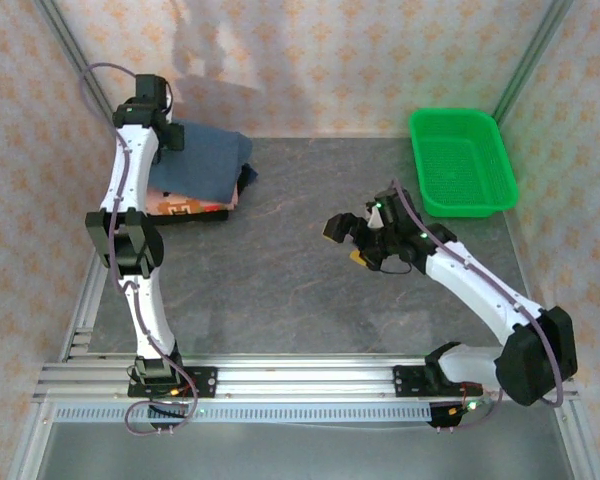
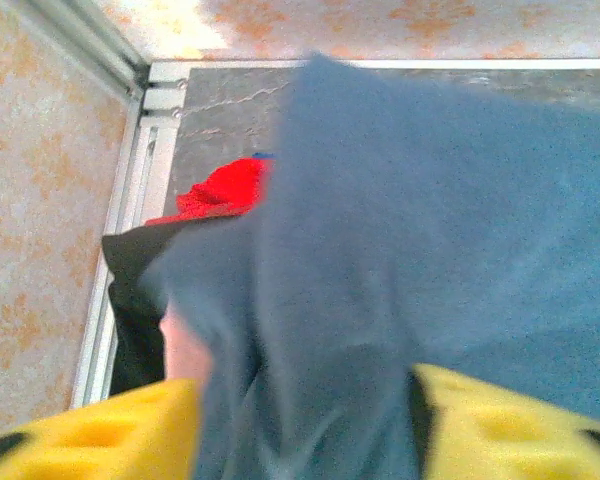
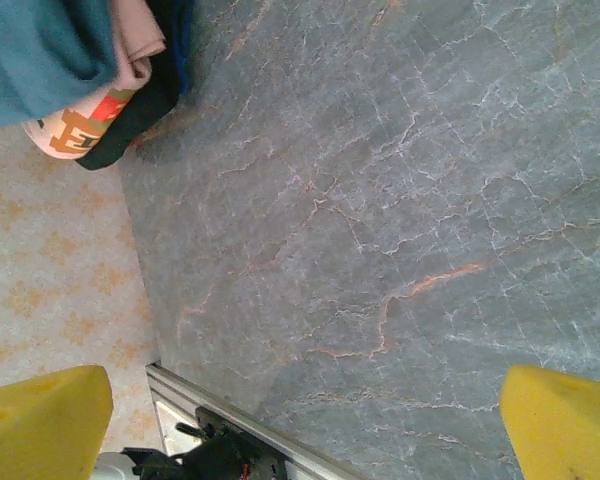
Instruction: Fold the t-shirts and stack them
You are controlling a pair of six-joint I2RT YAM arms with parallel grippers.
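T-shirt (image 1: 212, 158), slate-blue, tops far-left pile (image 1: 180, 207), long axis left-right, with left gripper (image 2: 307, 405) parted around it; right gripper (image 3: 305, 425) wide open.

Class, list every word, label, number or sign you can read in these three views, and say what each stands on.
Pink shirt: blocky orange print with one shape like an "H"; the rest is tucked under the blue shirt, so no whole word can be read.
In the top view the same print is too small to read.
Basket, table: no writing seen.
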